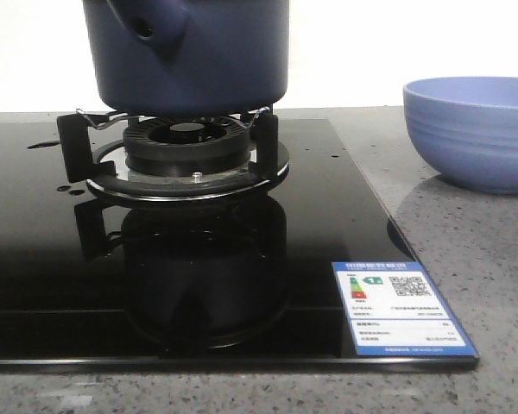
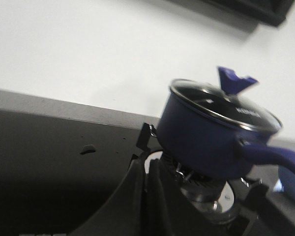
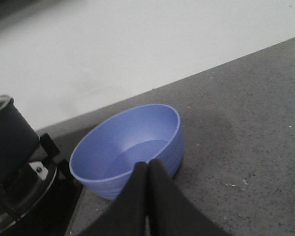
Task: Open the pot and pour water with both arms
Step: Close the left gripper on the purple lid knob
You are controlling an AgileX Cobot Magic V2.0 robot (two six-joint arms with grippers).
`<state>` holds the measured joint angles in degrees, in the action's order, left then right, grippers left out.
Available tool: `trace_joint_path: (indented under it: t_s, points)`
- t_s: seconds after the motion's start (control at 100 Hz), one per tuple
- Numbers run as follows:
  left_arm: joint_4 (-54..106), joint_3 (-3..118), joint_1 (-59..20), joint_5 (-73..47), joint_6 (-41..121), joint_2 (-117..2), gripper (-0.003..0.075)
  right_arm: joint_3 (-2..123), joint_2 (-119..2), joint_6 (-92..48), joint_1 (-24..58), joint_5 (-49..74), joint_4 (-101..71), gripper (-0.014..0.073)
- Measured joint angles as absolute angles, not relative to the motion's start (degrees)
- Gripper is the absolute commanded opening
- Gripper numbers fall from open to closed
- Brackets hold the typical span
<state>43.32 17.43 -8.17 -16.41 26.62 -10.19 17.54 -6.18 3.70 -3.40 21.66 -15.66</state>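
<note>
The dark navy pot (image 1: 190, 52) stands on the burner grate at the back of the front view, its hollow side stub toward the camera. In the left wrist view the pot (image 2: 201, 137) carries a glass lid (image 2: 226, 105) with a blue knob (image 2: 233, 81), and its handle (image 2: 275, 156) sticks out sideways. My left gripper (image 2: 146, 162) is shut and holds nothing, low over the black hob a short way from the pot. My right gripper (image 3: 148, 164) is shut and holds nothing, just short of the periwinkle bowl (image 3: 128, 142). Neither gripper shows in the front view.
The gas burner (image 1: 186, 151) and its grate sit on a black glass hob (image 1: 328, 216) with an energy label (image 1: 401, 306) at its front right corner. The bowl (image 1: 475, 129) stands on the grey speckled counter (image 1: 483, 259) to the right. A droplet (image 2: 87, 148) lies on the hob.
</note>
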Motion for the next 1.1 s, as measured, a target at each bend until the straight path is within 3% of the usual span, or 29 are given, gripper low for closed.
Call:
trace_joint_path:
  t_s: [0.21, 0.28, 0.43, 0.5, 0.69, 0.79, 1.1]
  points:
    - [42.8, 25.6, -10.0, -18.7, 35.1, -22.6, 0.0333, 26.0, -14.5, -0.7, -3.4, 29.5, -15.7, -0.006]
    - [42.7, 27.4, -10.8, -18.8, 35.7, -26.1, 0.0383, 28.2, -16.6, -1.0, -3.4, 32.5, -15.7, -0.006]
    - [42.4, 30.9, -14.2, -20.5, 36.5, -32.2, 0.0384, 31.4, -20.0, -2.7, -3.4, 37.3, -15.7, -0.0057]
    - [42.3, 32.9, -16.0, -22.2, 37.6, -35.0, 0.0384, 32.3, -21.1, -2.9, -3.4, 38.4, -15.8, -0.0015]
    - [44.1, 40.4, -20.0, -29.3, 44.8, -42.3, 0.0384, 33.6, -22.6, -3.1, -3.4, 38.8, -16.3, 0.0286]
    - [49.8, 44.0, -20.6, -32.9, 51.3, -45.1, 0.0384, 33.7, -23.3, -3.2, -3.4, 39.0, -16.7, 0.0398]
    - [80.9, 50.0, -20.6, -46.6, 78.7, -48.6, 0.0384, 33.7, -23.9, -3.2, -3.4, 39.3, -17.1, 0.0413]
